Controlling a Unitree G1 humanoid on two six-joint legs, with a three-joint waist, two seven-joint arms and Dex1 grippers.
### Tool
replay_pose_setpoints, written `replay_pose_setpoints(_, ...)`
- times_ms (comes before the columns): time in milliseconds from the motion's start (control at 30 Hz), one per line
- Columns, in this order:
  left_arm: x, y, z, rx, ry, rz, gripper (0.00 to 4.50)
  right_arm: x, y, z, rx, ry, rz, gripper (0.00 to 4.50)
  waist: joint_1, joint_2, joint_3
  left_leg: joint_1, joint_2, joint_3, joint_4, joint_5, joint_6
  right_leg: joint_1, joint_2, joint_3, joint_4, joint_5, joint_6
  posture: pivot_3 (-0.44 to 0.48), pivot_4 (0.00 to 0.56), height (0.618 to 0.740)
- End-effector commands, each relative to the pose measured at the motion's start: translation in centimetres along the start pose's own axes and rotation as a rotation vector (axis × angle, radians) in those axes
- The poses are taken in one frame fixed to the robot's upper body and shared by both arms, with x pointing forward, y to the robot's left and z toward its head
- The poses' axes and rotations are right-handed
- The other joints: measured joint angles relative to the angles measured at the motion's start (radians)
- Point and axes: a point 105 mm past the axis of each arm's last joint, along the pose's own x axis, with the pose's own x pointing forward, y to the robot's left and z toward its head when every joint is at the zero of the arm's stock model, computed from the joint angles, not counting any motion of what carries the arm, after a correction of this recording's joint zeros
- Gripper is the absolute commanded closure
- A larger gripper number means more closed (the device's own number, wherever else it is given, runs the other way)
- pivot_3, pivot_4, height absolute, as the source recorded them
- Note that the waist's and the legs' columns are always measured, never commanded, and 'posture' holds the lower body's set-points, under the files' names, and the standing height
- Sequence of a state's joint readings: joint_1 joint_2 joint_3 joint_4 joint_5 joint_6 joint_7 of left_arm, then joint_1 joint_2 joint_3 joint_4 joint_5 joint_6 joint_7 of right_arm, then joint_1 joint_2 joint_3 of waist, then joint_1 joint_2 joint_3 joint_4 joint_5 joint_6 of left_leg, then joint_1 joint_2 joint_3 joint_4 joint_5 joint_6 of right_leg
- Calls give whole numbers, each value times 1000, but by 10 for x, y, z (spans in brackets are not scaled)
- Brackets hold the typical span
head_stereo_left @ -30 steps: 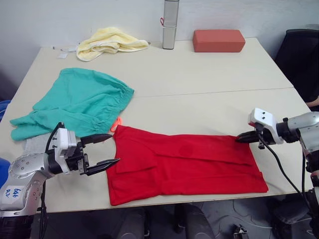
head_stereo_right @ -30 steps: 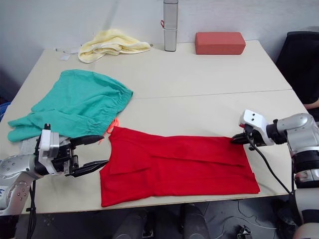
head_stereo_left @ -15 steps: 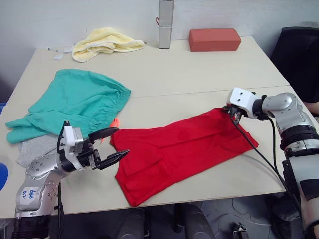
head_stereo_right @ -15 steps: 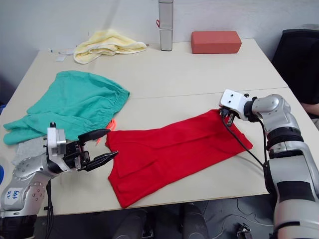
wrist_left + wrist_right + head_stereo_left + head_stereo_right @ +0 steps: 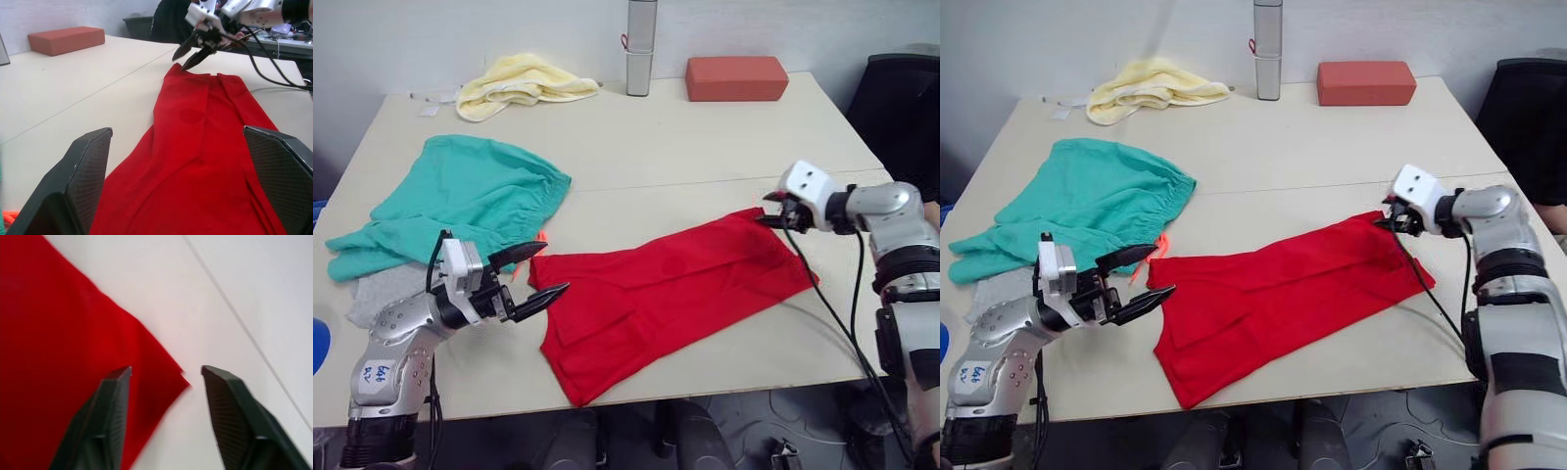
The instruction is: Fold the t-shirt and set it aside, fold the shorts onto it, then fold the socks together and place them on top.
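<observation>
Left hand [image 5: 536, 273] sits low at the near-left bench edge, fingers spread wide, holding nothing, pointed at the near end of the bright red cotton t-shirt [image 5: 666, 294]; shirt lies folded into a long strip, running diagonally across the pale beige bench [image 5: 705, 147] from near-centre toward the right; right hand [image 5: 770, 208] hovers at its far-right corner, fingers parted, corner between them but not gripped; light grey socks [image 5: 382, 292] left of the left hand, partly under the teal-green fabric shorts [image 5: 460, 201] with orange drawstring [image 5: 541, 237]; far edge: pale yellow towel [image 5: 521, 80], grey metal cylinder [image 5: 639, 44], brick-red rectangular block [image 5: 735, 77].
</observation>
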State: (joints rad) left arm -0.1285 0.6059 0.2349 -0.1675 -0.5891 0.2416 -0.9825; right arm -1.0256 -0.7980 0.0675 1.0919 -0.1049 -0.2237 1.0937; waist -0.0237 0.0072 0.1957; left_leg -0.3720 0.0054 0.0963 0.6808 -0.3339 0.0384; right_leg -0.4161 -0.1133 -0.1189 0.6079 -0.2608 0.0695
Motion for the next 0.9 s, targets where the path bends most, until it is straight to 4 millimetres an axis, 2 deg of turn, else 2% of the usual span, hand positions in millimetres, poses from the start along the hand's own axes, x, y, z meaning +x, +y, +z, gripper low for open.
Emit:
replay_pose_setpoints(33,4,14,-3,44,72,-7,0,-35,-11,7,200,-110,-26,652,3,0,0,0,0,0,0,0,0,0,0,-1,0,0,0,0,150,740)
replay_pose_setpoints(100,9,21,-1,57,81,-17,0,-48,-2,3,359,-116,8,25,5,0,0,0,0,0,0,0,0,1,0,-1,0,0,0,0,150,740)
replay_pose_setpoints(233,25,34,-4,89,146,-69,0,-79,25,-14,637,26,24,25,16,0,0,0,0,-1,0,0,0,1,0,-1,0,0,0,0,150,740)
replay_pose_setpoints(400,45,47,-14,118,222,-137,0,-99,57,-25,897,126,-32,25,24,0,0,0,0,-1,0,-1,-1,0,-1,0,-3,0,0,0,150,740)
replay_pose_setpoints(500,58,53,-20,114,255,-150,0,-104,73,-34,947,180,-77,25,26,0,0,0,0,-1,0,-2,-1,-1,-1,0,-3,0,0,0,150,740)
replay_pose_setpoints(700,82,61,-41,37,373,-169,0,-103,100,-40,1098,221,-142,25,33,0,0,-1,-1,0,0,-1,0,-1,-1,0,-2,0,0,0,150,740)
replay_pose_setpoints(900,89,65,-53,-33,465,-159,0,-96,109,-48,1192,173,-188,25,35,0,0,-3,-2,0,0,0,1,-3,0,0,2,1,1,0,150,740)
